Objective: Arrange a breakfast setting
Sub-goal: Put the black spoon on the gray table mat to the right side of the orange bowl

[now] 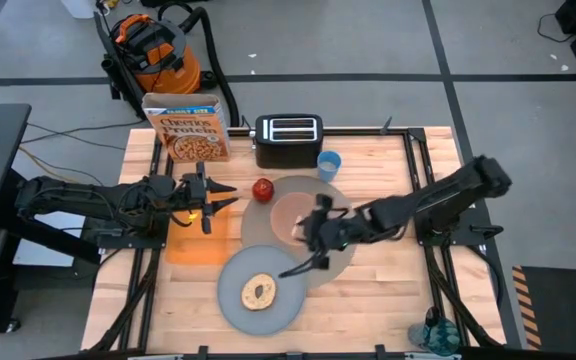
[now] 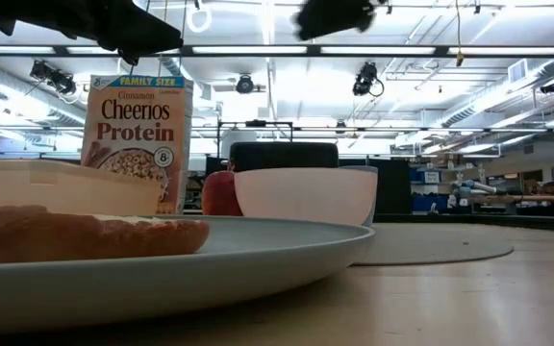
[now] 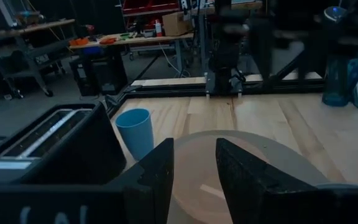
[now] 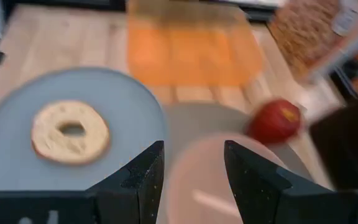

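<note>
right claw (image 4: 192,180) parted, seemingly empty, over pink bowl (image 1: 295,213)

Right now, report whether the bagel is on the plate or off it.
On it: the bagel lies flat inside the rim of the blue-grey plate.

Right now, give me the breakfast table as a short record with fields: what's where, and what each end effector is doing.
placemat: table centre, under the bowl
bowl: on the placemat
plate: overlaps the placemat's near edge
bagel: on the plate
apple: by the placemat's far-left edge
cup: beside the toaster
cereal box: upright, left of the toaster
right end effector: open, over the bowl
left end effector: open, empty, left of the apple
</note>
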Robot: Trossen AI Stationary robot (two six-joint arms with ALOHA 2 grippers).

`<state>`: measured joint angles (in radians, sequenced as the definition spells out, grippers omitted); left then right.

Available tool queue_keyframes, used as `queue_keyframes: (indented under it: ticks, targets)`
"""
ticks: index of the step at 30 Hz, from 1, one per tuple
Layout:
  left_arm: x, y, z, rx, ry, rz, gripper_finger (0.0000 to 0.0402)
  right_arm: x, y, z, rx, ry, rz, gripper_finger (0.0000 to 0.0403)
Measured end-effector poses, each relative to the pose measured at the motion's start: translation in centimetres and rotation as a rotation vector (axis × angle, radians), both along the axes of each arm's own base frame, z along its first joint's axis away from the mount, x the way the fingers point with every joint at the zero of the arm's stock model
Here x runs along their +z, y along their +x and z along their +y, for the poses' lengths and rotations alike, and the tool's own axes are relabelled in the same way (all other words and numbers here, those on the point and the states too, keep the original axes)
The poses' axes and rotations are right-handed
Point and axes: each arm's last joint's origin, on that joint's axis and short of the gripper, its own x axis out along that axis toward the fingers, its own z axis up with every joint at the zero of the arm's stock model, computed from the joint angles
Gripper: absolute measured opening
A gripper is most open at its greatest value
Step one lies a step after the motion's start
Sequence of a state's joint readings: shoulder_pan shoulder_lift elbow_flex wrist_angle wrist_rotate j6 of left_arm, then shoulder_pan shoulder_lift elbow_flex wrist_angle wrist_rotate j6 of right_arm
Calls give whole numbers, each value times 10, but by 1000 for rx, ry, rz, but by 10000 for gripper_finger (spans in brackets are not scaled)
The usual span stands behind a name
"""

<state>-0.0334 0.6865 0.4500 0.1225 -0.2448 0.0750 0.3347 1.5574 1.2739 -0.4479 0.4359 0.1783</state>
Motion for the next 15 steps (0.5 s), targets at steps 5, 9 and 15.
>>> queue_keyframes:
  ticks: [5, 9, 15]
  targets:
    - [0, 0, 0, 7, -60, -12, 128, 20, -33, -14, -101, 20, 57, 174]
    - [0, 0, -1, -1, -67, -10, 128, 28, -48, -14, -33, 80, 101, 174]
    - [-1, 0, -6, -43, -56, 0, 128, 38, -52, 12, 133, 188, 21, 174]
